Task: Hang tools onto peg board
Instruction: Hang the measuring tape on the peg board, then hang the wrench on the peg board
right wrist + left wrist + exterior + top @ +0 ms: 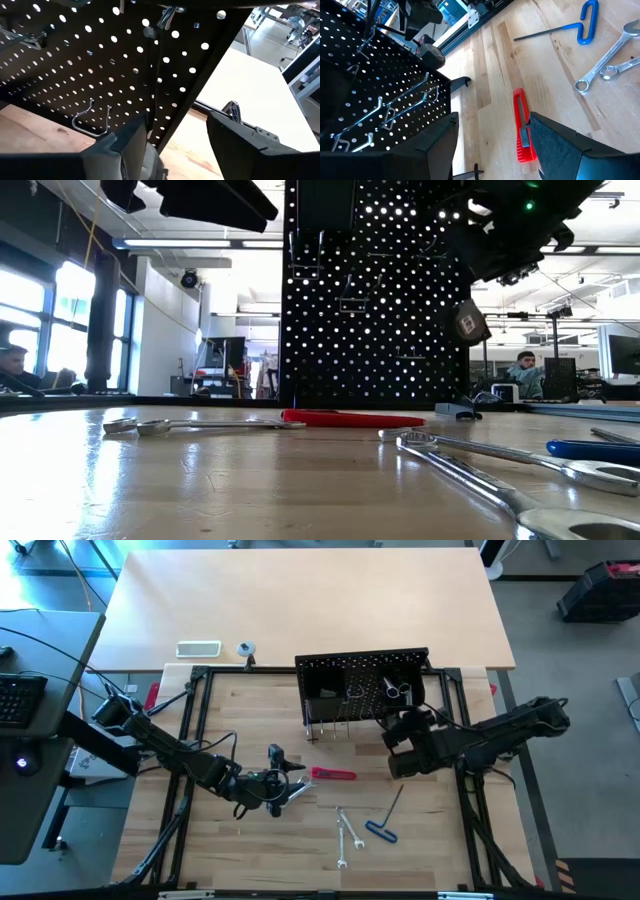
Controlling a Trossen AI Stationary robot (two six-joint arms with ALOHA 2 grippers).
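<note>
the right claw is standing with its two dark fingers spread wide and gripping nothing, hovering just in front of the black perforated metal peg board, near its right end. a silver wire hook is jutting from the board's holes close to those fingers, and a small silver wrench is hanging on the board just beyond the claw.

the left claw is also spread wide and empty, hanging over the pale wooden counter a little left of the middle, its fingers straddling open air above the flat red-handled tool that is lying on the wood just in front of the board.

farther toward the near edge, two slim silver wrenches are lying side by side on the counter, touching or nearly so. just right of them a black l-shaped key with a blue looped end is resting flat, apart from the wrenches.

beyond the board, on the lighter tabletop, a white rectangular tray is sitting; what is in it cannot be told.
</note>
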